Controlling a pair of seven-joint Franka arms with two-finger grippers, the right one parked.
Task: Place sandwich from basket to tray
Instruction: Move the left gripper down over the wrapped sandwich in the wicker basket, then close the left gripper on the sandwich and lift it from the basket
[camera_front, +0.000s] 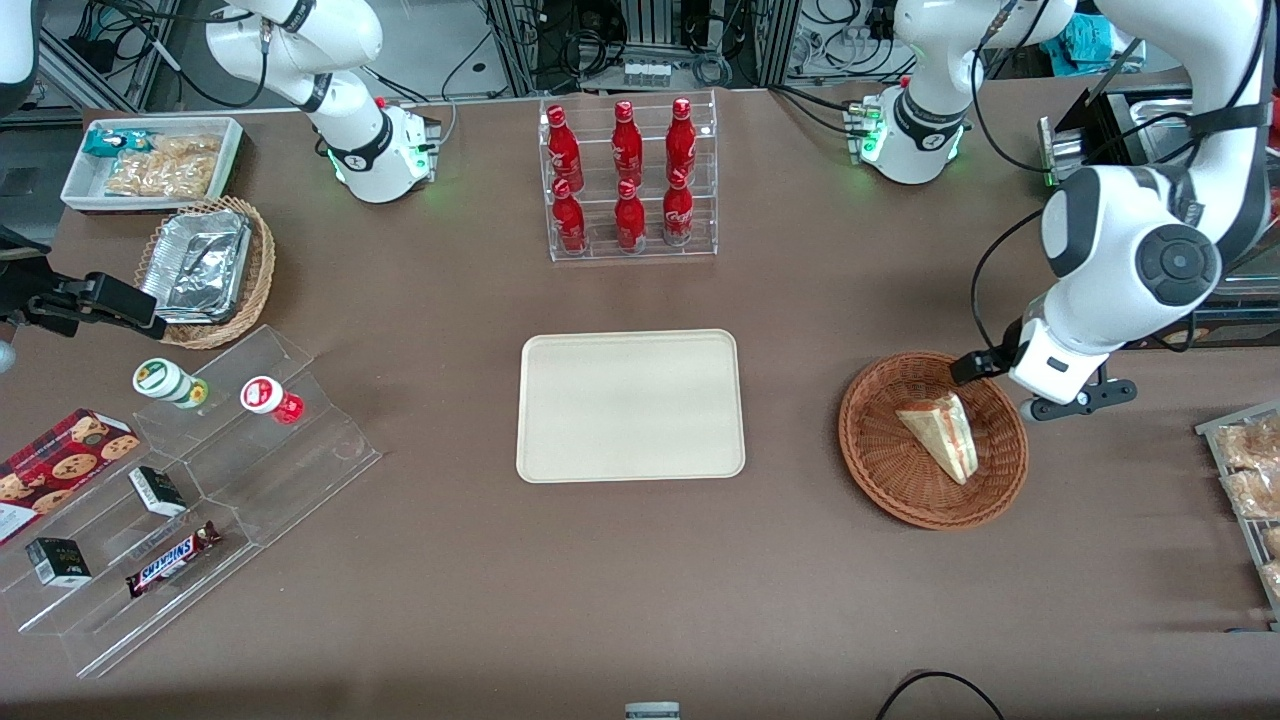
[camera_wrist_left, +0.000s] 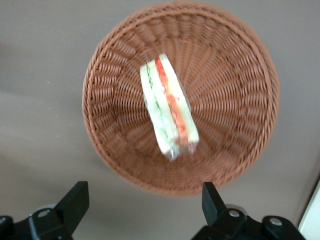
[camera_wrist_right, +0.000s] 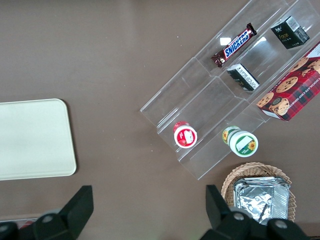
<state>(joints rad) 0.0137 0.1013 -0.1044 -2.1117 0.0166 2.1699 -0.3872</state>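
Note:
The sandwich (camera_front: 940, 435) (camera_wrist_left: 167, 105), a white bread wedge with red and green filling at its edge, lies in the round reddish-brown basket (camera_front: 872, 470) (camera_wrist_left: 100, 85). My gripper (camera_front: 1038, 388) (camera_wrist_left: 144, 200) hovers above the basket's rim on the working arm's side, a little farther from the front camera than the sandwich. It is open wide with nothing between its black fingers (camera_wrist_left: 75, 201). The cream tray (camera_front: 630, 405) (camera_wrist_right: 30, 140) lies bare at the table's middle, beside the basket toward the parked arm's end.
A clear stand of red bottles (camera_front: 628, 180) is farther from the front camera than the tray. A stepped acrylic stand (camera_front: 190, 470), a foil-filled wicker basket (camera_front: 205, 265) and a white snack bin (camera_front: 150, 160) sit at the parked arm's end. A snack rack (camera_front: 1250, 480) is beside the basket.

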